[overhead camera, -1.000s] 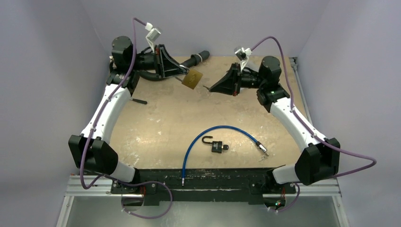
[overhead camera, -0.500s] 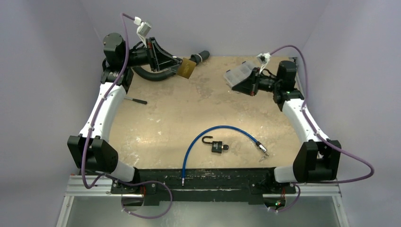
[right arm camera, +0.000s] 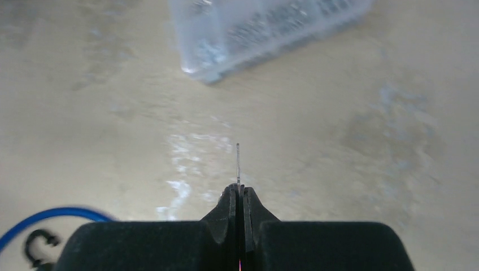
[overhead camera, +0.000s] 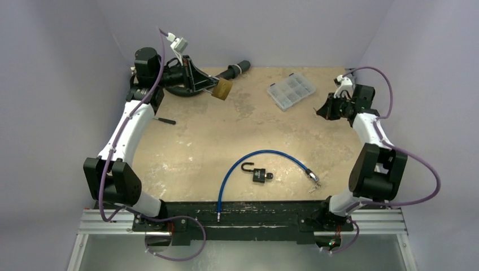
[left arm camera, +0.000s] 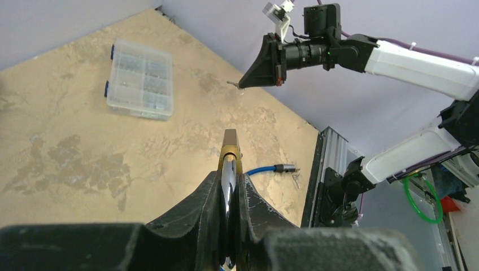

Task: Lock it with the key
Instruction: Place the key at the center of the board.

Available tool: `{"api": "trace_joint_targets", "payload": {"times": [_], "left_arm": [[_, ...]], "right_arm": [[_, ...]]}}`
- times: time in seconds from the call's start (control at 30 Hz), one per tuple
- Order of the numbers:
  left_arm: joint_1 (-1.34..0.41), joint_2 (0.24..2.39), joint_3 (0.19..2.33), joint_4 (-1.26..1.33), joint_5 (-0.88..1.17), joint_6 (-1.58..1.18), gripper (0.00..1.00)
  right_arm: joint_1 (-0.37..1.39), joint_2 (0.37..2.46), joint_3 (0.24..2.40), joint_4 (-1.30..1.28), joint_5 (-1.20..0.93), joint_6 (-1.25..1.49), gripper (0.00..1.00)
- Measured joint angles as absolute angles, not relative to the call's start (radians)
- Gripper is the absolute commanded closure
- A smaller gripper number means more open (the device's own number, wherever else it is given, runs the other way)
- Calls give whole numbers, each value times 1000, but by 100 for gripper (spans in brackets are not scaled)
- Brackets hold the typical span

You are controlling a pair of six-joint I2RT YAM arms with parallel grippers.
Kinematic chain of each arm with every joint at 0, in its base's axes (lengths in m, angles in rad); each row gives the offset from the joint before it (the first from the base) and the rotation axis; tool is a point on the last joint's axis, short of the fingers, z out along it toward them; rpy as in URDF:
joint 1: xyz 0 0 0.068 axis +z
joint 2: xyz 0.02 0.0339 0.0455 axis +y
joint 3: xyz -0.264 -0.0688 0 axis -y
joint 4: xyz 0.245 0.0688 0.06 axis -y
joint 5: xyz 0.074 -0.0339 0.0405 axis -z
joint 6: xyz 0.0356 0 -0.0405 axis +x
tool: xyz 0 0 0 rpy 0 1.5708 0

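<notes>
The left tool point(overhead camera: 211, 89) is clenched on a brass padlock point(overhead camera: 223, 89), which is held off the surface point(overhead camera: 192, 141) over its far part, a little left of the middle. In the left wrist view the padlock is seen edge-on, pinched between the two fingers point(left arm camera: 206, 195) by its shiny shackle end, with the brass body projecting past the fingertips.

The right tool point(right arm camera: 239, 191) is held above the far right side of the surface, well apart from the left tool. Its fingers are pressed together on a key point(right arm camera: 238, 161), of which only a thin sliver is seen sticking straight out past the fingertips. Key and brass padlock are not touching; less than half of the width of the surface lies between them.

A clear compartment box point(overhead camera: 290, 91) lies on the far part of the surface, between the two tools and nearer the right one. A blue cable point(overhead camera: 237, 166) is curved in an arch near the front edge, and a small black padlock point(overhead camera: 258, 174) with its shackle open lies under that arch. A screwdriver point(overhead camera: 164, 120) lies at the left edge, and a black hose point(overhead camera: 231, 71) is seen at the far edge behind the brass padlock.
</notes>
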State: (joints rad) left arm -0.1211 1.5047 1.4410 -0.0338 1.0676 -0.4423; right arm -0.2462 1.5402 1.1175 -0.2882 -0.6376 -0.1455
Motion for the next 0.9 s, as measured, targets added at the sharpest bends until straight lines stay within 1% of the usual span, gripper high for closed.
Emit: {"api": "trace_joint_targets", "payload": {"times": [0.27, 0.43, 0.6, 0.67, 0.77, 0.9], "left_arm": [[-133, 1507, 1407, -55, 1040, -403, 100], [-138, 1507, 1393, -61, 1030, -399, 100], [-141, 1507, 1392, -66, 1026, -396, 100], [-141, 1507, 1387, -67, 1024, -395, 100], [-142, 1507, 1372, -72, 1019, -389, 100], [-151, 1507, 1347, -69, 1009, -390, 100]], "right_arm": [[-303, 1702, 1148, -275, -413, -216, 100], [-309, 1796, 1206, -248, -341, -241, 100], [-316, 1852, 1217, -214, -296, -267, 100], [-321, 1869, 1217, -205, -279, -282, 97], [-326, 1885, 1217, -195, -265, -299, 89], [-332, 1898, 1217, -178, -249, -313, 80]]}}
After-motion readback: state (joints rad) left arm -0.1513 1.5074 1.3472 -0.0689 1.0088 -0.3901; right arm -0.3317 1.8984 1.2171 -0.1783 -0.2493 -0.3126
